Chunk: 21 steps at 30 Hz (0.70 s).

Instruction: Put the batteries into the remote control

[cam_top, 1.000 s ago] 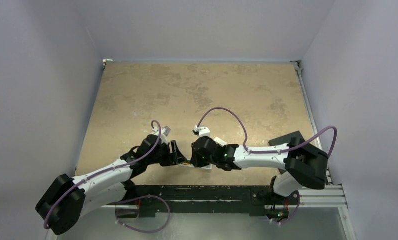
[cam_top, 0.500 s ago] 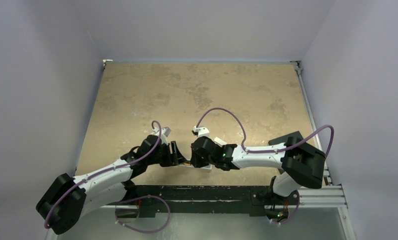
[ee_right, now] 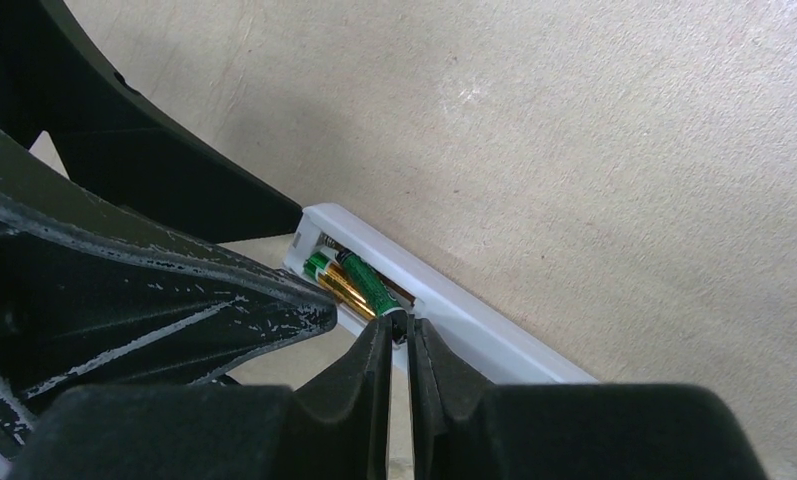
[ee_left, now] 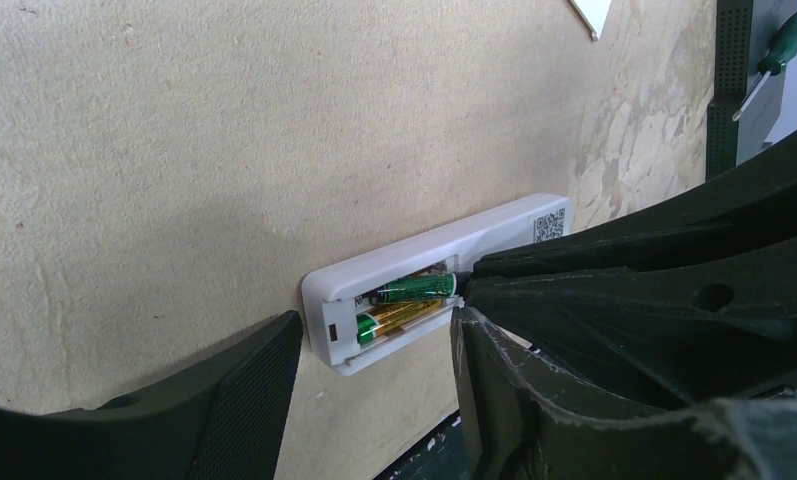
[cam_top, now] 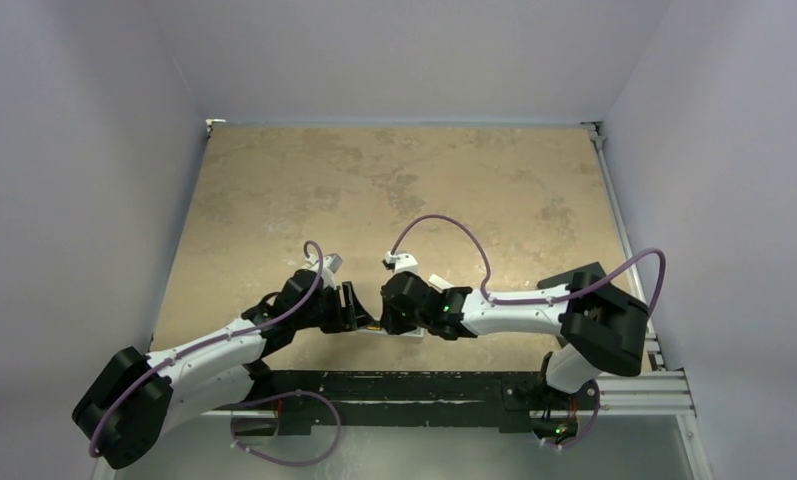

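Barely shifted, right end effector (ee_right: 401, 330) pinches green battery (ee_right: 362, 282) in white remote (ee_right: 494, 330); left end effector (ee_left: 376, 320) open.

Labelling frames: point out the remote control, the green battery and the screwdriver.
remote control (ee_left: 494, 226), left wrist view, white back.
green battery (ee_left: 419, 288), left wrist view, its wrapper.
screwdriver (ee_left: 792, 38), left wrist view, green handle.

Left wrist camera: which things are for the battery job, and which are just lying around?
For the job: remote control, green battery, gold battery, both in its open recess.
Just lying about: green-handled screwdriver, black perforated panel.
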Each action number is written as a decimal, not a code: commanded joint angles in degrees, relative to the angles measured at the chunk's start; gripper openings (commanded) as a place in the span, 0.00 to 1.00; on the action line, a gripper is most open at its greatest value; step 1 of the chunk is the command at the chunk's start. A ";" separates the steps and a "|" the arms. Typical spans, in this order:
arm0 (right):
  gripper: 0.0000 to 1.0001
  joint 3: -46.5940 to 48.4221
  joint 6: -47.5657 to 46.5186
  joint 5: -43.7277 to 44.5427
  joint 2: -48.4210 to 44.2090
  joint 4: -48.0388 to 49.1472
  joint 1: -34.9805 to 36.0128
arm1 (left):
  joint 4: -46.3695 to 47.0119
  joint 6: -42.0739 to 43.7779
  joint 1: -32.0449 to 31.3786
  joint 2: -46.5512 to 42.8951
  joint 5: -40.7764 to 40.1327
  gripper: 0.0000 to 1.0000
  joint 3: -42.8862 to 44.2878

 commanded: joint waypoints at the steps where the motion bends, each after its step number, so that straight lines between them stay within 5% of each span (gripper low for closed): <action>1: 0.16 2.39 0.36 0.24 1.09 2.18 0.19 | 2.28 -0.22 0.29 0.00 0.61 0.55 0.06; 21: 0.14 3.56 -0.28 -0.05 3.11 2.22 0.27 | 2.55 -0.10 0.25 0.32 1.04 0.54 0.33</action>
